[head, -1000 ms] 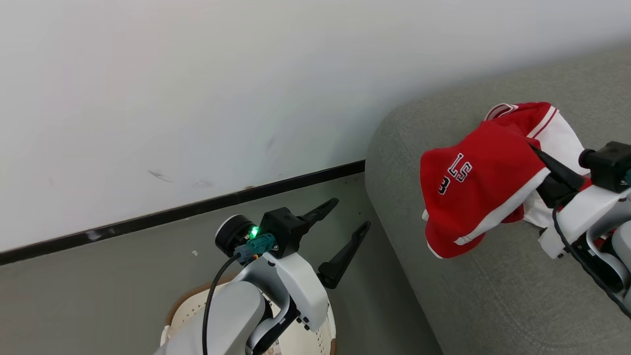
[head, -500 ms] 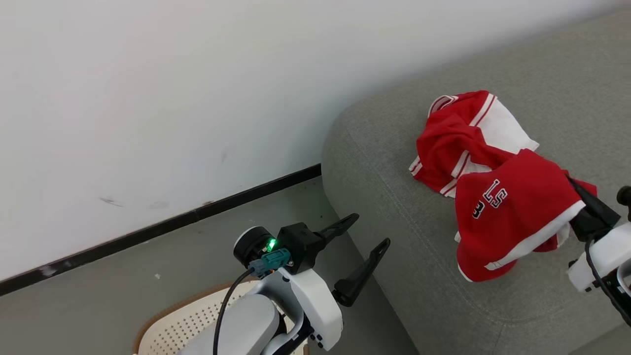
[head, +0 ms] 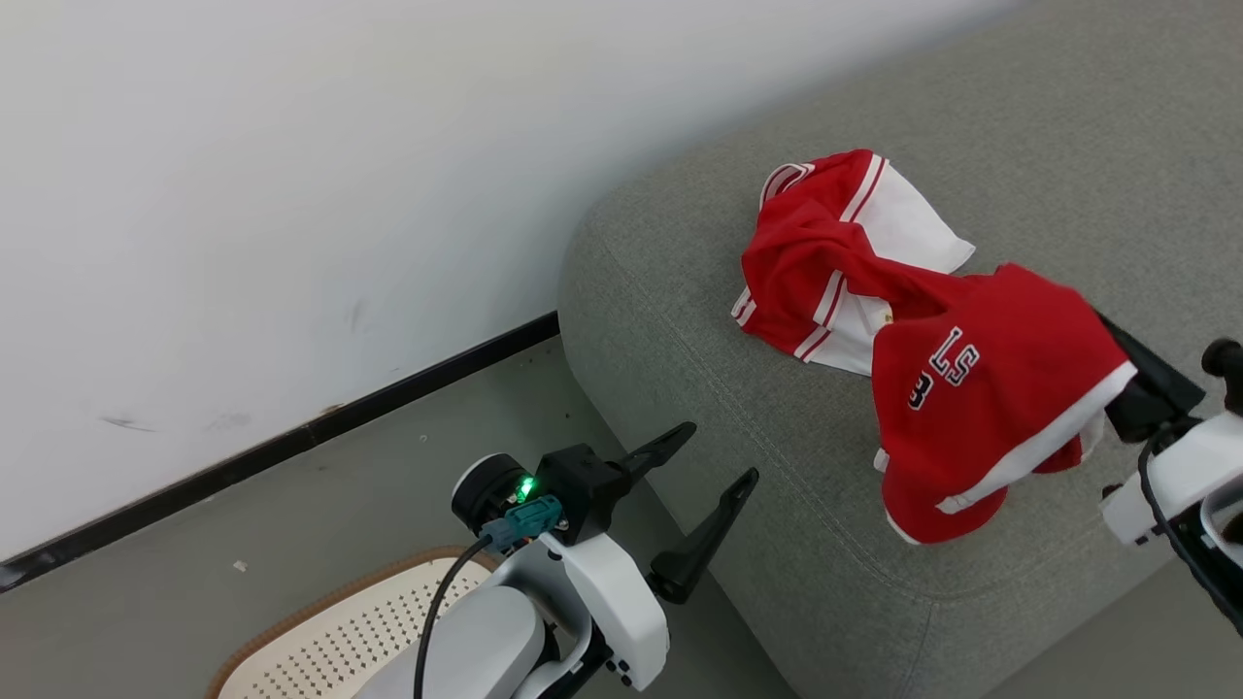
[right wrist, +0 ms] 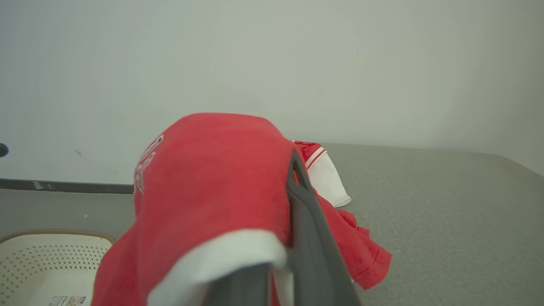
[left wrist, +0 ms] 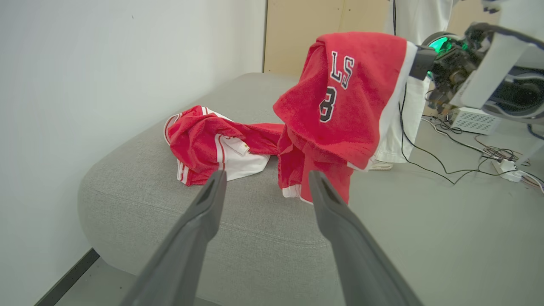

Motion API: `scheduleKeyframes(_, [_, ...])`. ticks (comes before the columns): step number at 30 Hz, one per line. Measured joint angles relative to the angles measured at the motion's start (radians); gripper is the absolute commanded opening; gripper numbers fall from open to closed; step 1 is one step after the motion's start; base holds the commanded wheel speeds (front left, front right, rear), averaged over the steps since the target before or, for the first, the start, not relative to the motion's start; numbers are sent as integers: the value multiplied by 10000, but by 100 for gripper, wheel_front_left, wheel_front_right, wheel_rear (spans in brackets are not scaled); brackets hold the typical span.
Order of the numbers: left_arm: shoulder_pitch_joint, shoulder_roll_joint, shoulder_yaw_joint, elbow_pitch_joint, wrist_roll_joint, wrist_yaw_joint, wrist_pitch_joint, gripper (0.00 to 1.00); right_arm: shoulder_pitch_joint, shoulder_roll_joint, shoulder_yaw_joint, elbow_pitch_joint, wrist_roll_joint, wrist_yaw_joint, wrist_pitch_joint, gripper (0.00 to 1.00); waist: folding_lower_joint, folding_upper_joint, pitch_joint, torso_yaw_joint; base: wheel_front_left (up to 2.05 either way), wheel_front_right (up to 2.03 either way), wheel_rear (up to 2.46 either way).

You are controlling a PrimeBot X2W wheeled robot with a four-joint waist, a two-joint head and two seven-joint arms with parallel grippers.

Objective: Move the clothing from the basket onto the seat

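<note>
Two red and white pieces of clothing are at the grey seat (head: 680, 320). One (head: 825, 262) lies crumpled on the cushion. The other, with white lettering (head: 971, 408), drapes over my right gripper (head: 1117, 340), which is shut on it; its lower hem reaches the cushion. The right wrist view has that cloth (right wrist: 212, 182) covering the right gripper (right wrist: 293, 170) except for one finger (right wrist: 306, 221). My left gripper (head: 717, 452) stands open and empty beside the seat's corner. The left wrist view faces both garments (left wrist: 340, 97) (left wrist: 204, 140) between its fingers (left wrist: 199, 225). The basket (head: 320, 641) sits on the floor under my left arm.
A white wall with a black skirting strip (head: 291, 442) runs behind the seat and the grey floor. In the left wrist view, cables (left wrist: 467, 153), a white box (left wrist: 467, 121) and a person's white-clad leg (left wrist: 403, 119) are beyond the seat.
The head camera has swung, shifting the whole picture left. My right gripper has drawn the lettered garment partly off the crumpled one, toward the seat's near edge. The left gripper stays open.
</note>
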Motion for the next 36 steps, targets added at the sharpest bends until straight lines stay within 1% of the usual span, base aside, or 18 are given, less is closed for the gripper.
scheduleKeyframes(4, [0, 144, 284, -46, 71, 276, -56, 100, -919, -132, 4, 61, -46, 0, 0, 0, 1, 0, 170, -150, 0, 0, 0])
scheduleKeyframes(9, [-4, 408, 479, -221, 274, 600, -54, 100, -1939, -412, -173, 489, 82, 0, 15, 0, 1, 0, 433, -200, 0, 0, 0])
scheduleKeyframes(13, [-10, 479, 560, -414, 366, 742, -52, 100, -2623, -489, -476, 918, 506, 0, 104, 0, 0, 0, 652, -134, 0, 0, 0])
scheduleKeyframes(19, [-53, 731, 614, -662, 548, 982, 54, 100, -3454, -800, -633, 1645, 504, 0, 293, 0, 1, 0, 998, 82, 0, 0, 0])
scheduleKeyframes(25, [-240, 790, 587, -913, 746, 1133, 263, 100, -3846, -940, -945, 2520, 504, 0, 293, 0, 1, 0, 1384, 351, 0, 0, 0])
scheduleKeyframes(30, [-287, 930, 435, -1078, 901, 1135, 571, 100, -3903, -955, -1244, 3344, 483, 0, 288, 0, 1, 0, 1746, 571, 0, 0, 0])
scheduleKeyframes(33, [-434, 945, 376, -1220, 974, 1137, 744, 100, -3903, -863, -1463, 3856, 462, 0, 263, 0, 1, 0, 1981, 702, 0, 0, 0])
scheduleKeyframes(36, [-646, 940, 316, -1375, 1045, 1141, 857, 100, -3902, -617, -1609, 4381, 282, 0, 249, 0, 1, 0, 2227, 831, 0, 0, 0])
